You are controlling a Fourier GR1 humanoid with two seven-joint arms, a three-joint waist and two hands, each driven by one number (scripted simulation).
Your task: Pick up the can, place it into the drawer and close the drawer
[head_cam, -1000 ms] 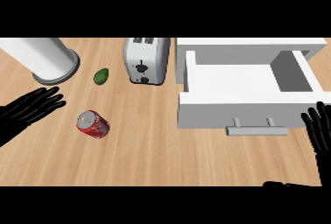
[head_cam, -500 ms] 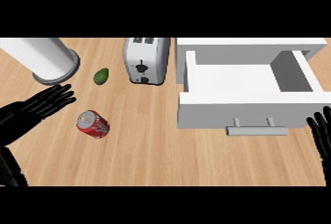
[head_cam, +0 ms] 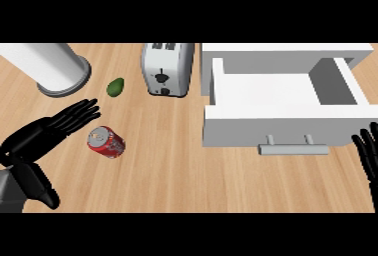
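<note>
Kitchen counter — wooden top (head_cam: 192,175) with toaster (head_cam: 168,67), paper-towel roll (head_cam: 46,65), and open white drawer (head_cam: 284,102).

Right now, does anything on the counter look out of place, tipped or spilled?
Nothing: the red can stands upright beside the left hand. No spill shows. The drawer stands open with nothing visible inside.

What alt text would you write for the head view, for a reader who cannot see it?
A red can stands upright on a wooden counter, just right of the robot's open left hand. To the right, a white drawer stands open, with the right hand at the edge beside its handle. Behind stand a toaster, a green fruit and a white cylinder.
</note>
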